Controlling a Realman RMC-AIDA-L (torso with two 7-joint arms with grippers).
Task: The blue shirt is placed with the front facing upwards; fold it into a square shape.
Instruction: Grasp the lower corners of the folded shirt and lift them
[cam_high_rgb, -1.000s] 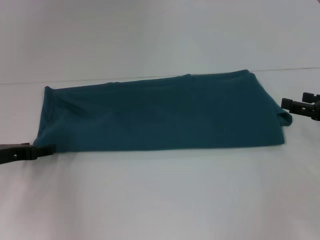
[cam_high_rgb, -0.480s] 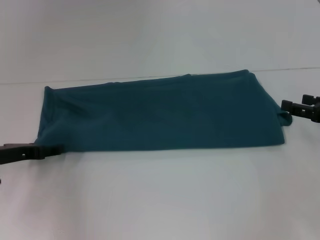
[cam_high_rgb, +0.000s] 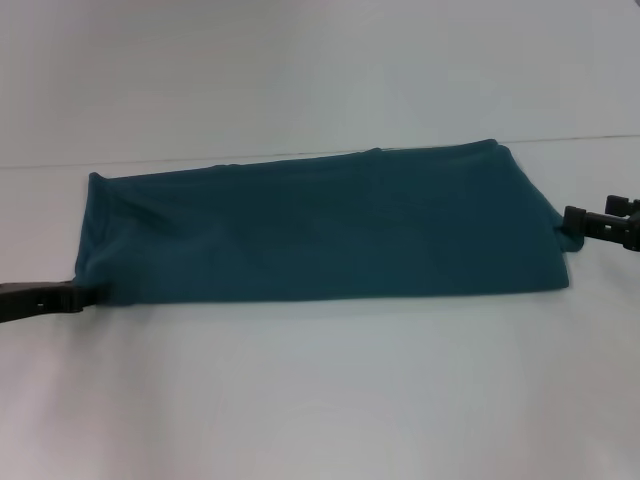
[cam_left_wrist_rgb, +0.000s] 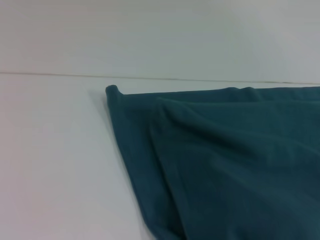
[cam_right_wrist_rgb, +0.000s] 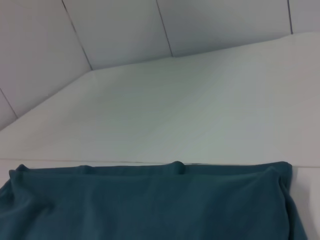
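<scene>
Shirt (cam_high_rgb: 320, 228) lies mid-counter (cam_high_rgb: 320, 400) as long band, lengthwise fold done. Left hand (cam_high_rgb: 85, 296) at near-left corner, right hand (cam_high_rgb: 567, 222) at right end; right not gripping yet, left grip state cannot tell. Next: crosswise fold, ends aligned.

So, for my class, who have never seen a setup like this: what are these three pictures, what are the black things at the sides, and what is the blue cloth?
This is a two-armed robot, photographed from three cameras at one moment. The wide picture comes from its head, looking down at a white table. The other two come from cameras on its wrists, close to the cloth. The cloth is the blue shirt, already folded into a long flat band lying across the table. The black pieces are the arms' grasping parts: the left end effector at the band's near left corner, the right end effector at its right end. Each is near the fabric's edge; the right one is not pinching it yet, but whether the left one is cannot be told from these pictures.
</scene>
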